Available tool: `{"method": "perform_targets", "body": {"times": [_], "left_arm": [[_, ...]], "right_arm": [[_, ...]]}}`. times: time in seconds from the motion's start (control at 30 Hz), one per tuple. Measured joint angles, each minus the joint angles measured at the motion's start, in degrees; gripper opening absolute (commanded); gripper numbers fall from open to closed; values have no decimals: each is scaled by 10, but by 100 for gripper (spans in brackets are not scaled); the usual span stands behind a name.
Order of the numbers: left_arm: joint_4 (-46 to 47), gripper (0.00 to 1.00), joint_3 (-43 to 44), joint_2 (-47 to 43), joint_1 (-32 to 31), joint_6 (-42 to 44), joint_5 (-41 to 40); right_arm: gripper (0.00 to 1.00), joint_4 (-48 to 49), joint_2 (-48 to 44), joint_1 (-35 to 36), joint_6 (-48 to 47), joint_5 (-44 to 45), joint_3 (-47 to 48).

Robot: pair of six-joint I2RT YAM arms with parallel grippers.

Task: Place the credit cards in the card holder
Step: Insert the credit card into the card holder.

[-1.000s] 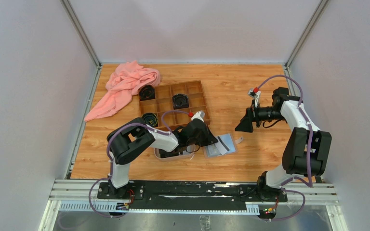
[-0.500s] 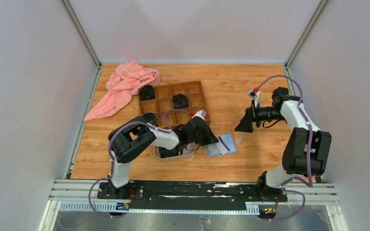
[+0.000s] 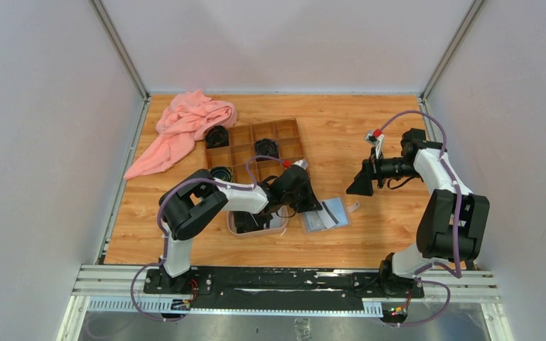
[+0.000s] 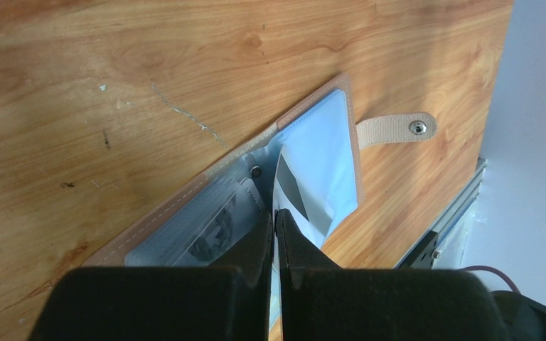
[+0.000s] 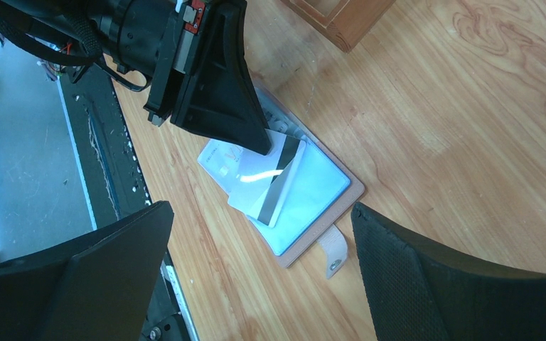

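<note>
**L fingers [image 4: 276, 219] clamped on striped card [image 4: 290, 190] over open card holder [image 4: 323, 153]**

Nearest the arm bases: oval tray [image 3: 257, 234] w/ dark items in it, partly under the L arm [image 3: 220, 199]. Just right of the tray, the card holder lies open & flat on the desk [image 3: 370, 234], pale-blue inside up, snap strap [image 4: 397, 129] sticking out sideways. L fingers are pressed together on one edge of the striped card (white, black stripe). The card reaches over the blue half by the strap; can't tell if it touches. A 2nd card [image 5: 217, 160], light, shows in the clear-sleeve half. Farther out, R fingers [image 3: 357, 187] are spread wide, nothing btwn them, above the desk, apart from the holder. Beyond: brown compartment box [image 3: 284, 131] w/ black coiled items [image 3: 266, 148]. Far-left corner: pink cloth [image 3: 185, 124].
</note>
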Motion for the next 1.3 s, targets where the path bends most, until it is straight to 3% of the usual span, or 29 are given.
{"method": "perform_targets", "body": {"times": [0.27,0.83,1.2,1.3], "left_arm": [[-119,0,68,7,0,32,1],[-162,10,131,51,2,45,28],[-183,53,155,58,0,59,28],[-221,55,176,55,-2,83,16]], "right_arm": [[100,0,-11,0,-1,0,0],[100,-2,-17,0,-9,0,0],[100,-4,-25,0,-13,0,0],[100,-4,-28,0,-14,0,0]]}}
